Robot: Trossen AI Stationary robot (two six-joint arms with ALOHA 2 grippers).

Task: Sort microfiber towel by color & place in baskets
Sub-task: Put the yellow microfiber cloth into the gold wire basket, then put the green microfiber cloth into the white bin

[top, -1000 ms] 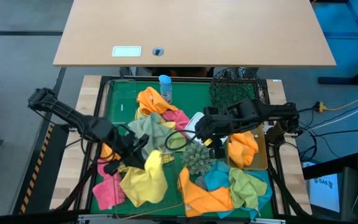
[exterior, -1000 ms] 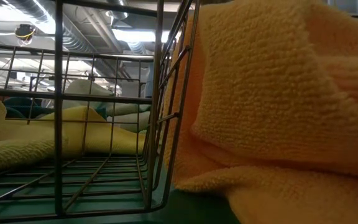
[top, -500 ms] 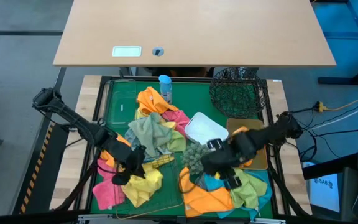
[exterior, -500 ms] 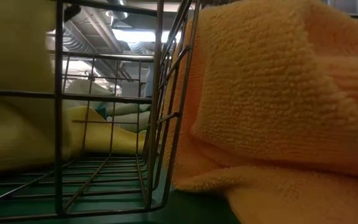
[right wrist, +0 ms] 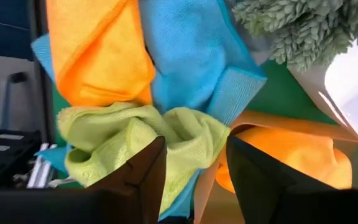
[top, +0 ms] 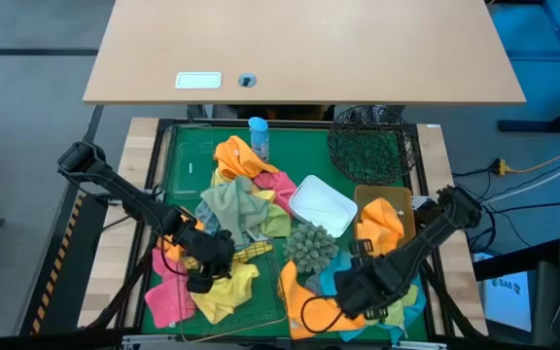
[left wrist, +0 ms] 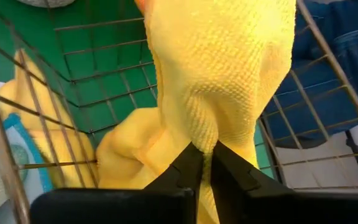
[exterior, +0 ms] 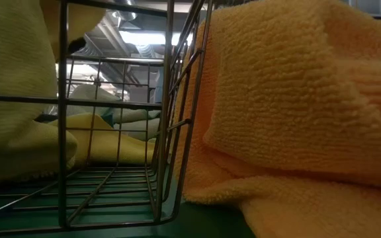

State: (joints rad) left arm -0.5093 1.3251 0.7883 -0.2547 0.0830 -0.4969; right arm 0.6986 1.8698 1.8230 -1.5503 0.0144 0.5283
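- High view: your left tool (top: 205, 269) sat low over the square gold wire basket (top: 244, 255) with the yellow towel (top: 224, 288); a second before, that towel hung higher, bunched beside the arm. Your right tool (top: 356, 289) had swung from the tan tray (top: 408, 216), where an orange towel (top: 379, 224) lay, down to the near-right heap. The spiky green ball (top: 311, 249), white tray (top: 321, 205) and black mesh basket (top: 369, 144) sat apart from both arms.
- Low view: yellow cloth (exterior: 15, 92) now filled the left of the gold basket (exterior: 165, 99), where a second earlier only a low fold lay. You were lowering it in; I judge the drop nearly done.
- Left wrist view: your left tool (left wrist: 204, 163) was nearly closed, fingers pinching a fold of the yellow towel (left wrist: 222, 74) inside the wire walls (left wrist: 303, 99).
- Right wrist view: your right tool (right wrist: 194, 163) stood part open and empty just above the lime-green towel (right wrist: 135, 140), with a blue towel (right wrist: 191, 56) and an orange one (right wrist: 98, 50) beside it. Green looked like your next pick.
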